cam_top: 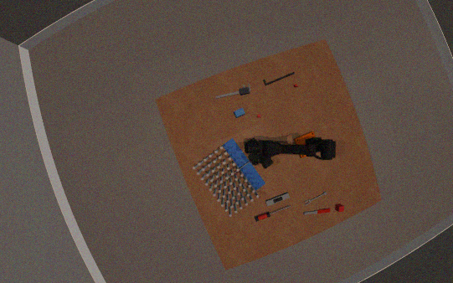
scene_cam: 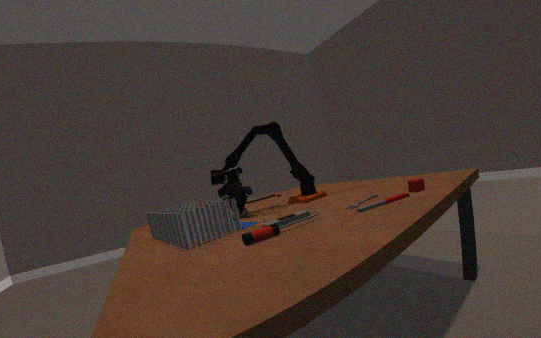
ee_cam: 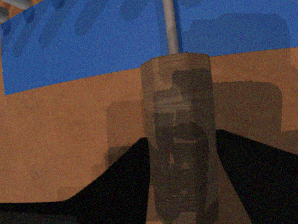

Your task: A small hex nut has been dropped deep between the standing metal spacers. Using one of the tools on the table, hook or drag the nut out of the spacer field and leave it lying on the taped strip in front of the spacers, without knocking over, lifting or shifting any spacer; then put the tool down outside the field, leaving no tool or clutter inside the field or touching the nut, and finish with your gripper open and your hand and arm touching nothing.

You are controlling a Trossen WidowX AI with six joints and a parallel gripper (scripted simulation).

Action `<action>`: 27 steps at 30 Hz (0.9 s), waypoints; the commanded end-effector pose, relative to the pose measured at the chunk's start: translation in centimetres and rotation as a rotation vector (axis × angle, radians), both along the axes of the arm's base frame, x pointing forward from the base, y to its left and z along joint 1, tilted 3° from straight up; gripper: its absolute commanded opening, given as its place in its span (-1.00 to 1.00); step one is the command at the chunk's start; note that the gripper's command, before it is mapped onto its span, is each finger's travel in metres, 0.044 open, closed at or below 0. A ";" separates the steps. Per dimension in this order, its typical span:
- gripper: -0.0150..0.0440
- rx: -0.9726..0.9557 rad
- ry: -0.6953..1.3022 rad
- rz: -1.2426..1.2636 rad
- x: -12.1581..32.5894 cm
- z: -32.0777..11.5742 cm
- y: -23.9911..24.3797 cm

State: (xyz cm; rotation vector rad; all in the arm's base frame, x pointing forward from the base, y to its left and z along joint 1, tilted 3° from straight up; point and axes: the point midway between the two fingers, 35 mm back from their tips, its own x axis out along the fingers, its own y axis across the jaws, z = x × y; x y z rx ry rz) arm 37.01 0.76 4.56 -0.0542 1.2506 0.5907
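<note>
My gripper [ee_cam: 181, 140] [scene_cam: 243, 212] is shut on the brown handle [ee_cam: 179, 95] of a tool with a thin metal shaft [ee_cam: 171, 27] [cam_top: 244, 166]. It is just in front of the blue taped strip [cam_top: 233, 151] [scene_cam: 246, 225] [ee_cam: 55, 60], on the side away from the spacers. The shaft crosses above the strip toward the near edge of the field of standing metal spacers [cam_top: 226, 180] [scene_cam: 190, 225]. The spacers in view look upright. The shaft's far end is not clear in the top view and is outside the wrist view. I cannot make out the nut.
A red-handled screwdriver [cam_top: 263, 216] [scene_cam: 261, 234] and grey tool [cam_top: 277, 198] lie beside the field. A wrench [cam_top: 316, 198], red-handled tool [cam_top: 323, 211] and red cube [cam_top: 340, 208] lie farther right. A blue block [cam_top: 239, 112], dark-ended tool [cam_top: 244, 90] and black hooked rod [cam_top: 280, 79] lie opposite.
</note>
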 end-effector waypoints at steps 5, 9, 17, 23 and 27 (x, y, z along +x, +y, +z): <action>-0.49 0.001 0.000 0.002 -0.6 0.0 -0.2; -0.49 0.001 0.001 0.002 -0.9 0.0 -0.3; -0.49 0.001 0.002 0.002 -1.3 -0.1 -0.6; -0.49 0.000 0.002 0.002 -1.7 -0.1 -0.8; -0.49 0.000 0.002 0.002 -2.0 -0.1 -0.9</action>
